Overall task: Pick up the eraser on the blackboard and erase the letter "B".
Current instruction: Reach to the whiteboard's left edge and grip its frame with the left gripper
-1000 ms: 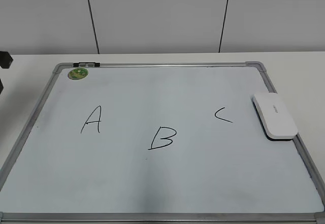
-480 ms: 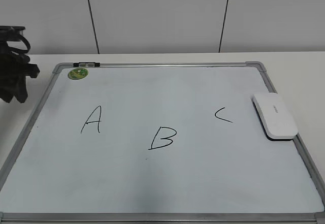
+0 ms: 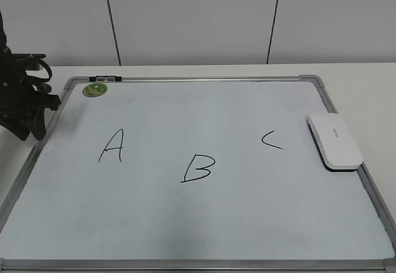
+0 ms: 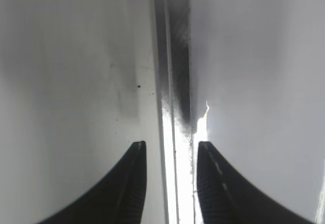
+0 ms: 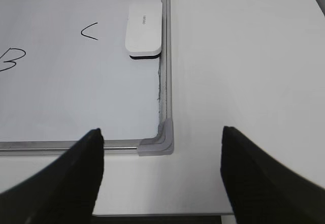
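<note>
The eraser point(image 3: 335, 140), a white rounded block with a dark underside, lies on the blackboard point(image 3: 247, 211) at its right edge, beside the letter "C" point(image 3: 271, 140). The letter "B" point(image 3: 199, 168) is near the middle, with the "A" point(image 3: 112, 145) to its left. My left gripper point(image 3: 30, 127) hangs over the board's left frame, far from the eraser. In the left wrist view its jaws point(image 4: 170, 145) are open and empty, straddling the frame point(image 4: 172, 82). My right gripper point(image 5: 161, 131) is wide open and empty, above the table off the board's near right corner point(image 5: 160, 142). The eraser point(image 5: 144, 28) lies ahead of it, and the "B" point(image 5: 10, 59) is at the far left.
A round green magnet point(image 3: 95, 89) sits at the board's far left corner, next to a dark clip point(image 3: 105, 78) on the top frame. The white table point(image 3: 365, 84) surrounds the board. A grey panelled wall point(image 3: 198, 19) stands behind.
My left arm has come in from the left edge and moved right and down toward the board's left frame. The eraser and the letters have not moved.
</note>
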